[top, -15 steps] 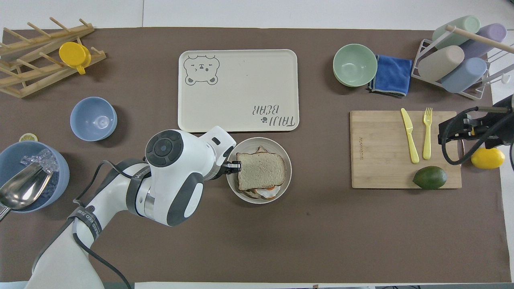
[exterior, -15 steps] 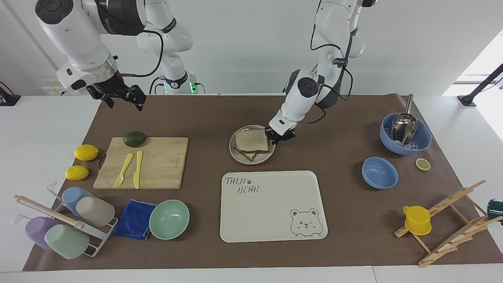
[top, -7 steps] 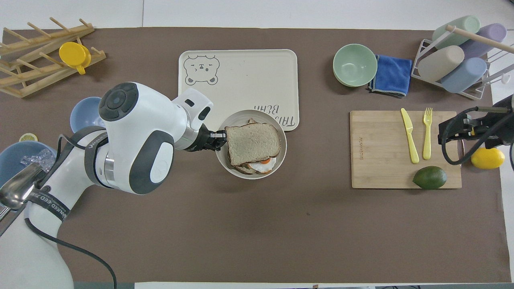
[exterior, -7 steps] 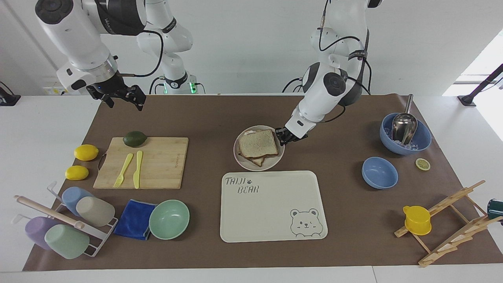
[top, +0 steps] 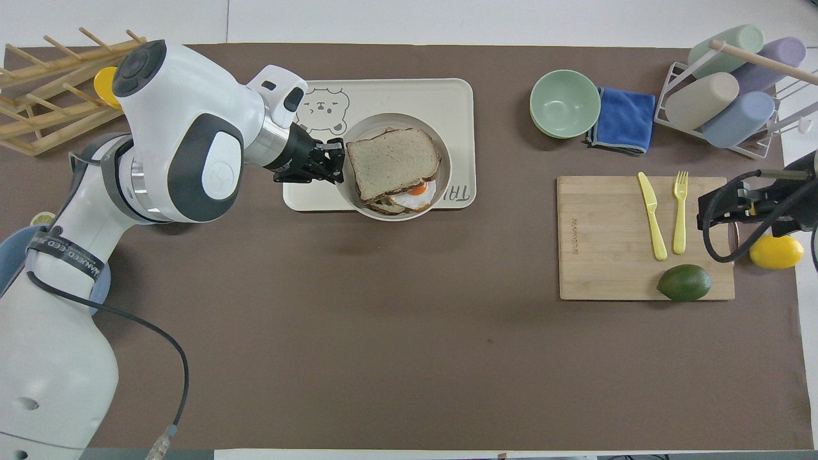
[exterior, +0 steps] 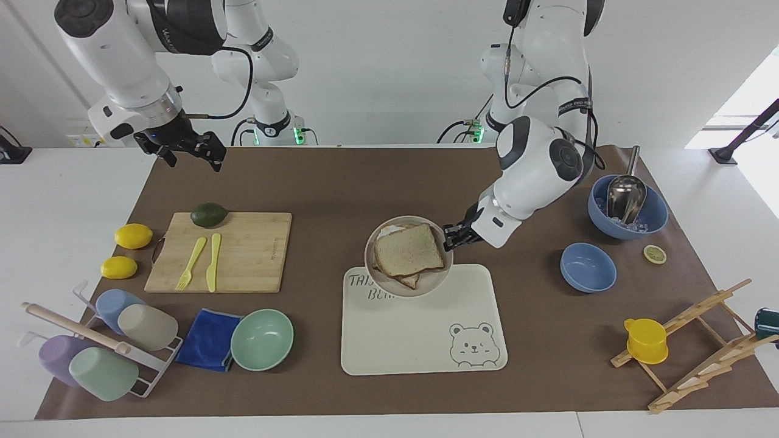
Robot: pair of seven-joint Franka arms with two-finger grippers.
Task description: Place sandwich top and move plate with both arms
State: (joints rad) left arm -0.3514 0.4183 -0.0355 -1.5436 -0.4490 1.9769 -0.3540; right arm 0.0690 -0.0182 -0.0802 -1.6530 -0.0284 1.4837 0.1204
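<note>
left gripper [exterior: 451, 237]: pinching rim of small round beige-grey plate [exterior: 378, 277], raised over cream bear tray [exterior: 420, 340]
pale speckled bread slice [exterior: 408, 249]: topping the sandwich
right gripper [exterior: 188, 152]: jaws spread, waiting

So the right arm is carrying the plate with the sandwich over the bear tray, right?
Not the right arm: the left gripper holds the plate by its rim, sandwich top on it, over the bear tray. The facing view shows it.
</note>
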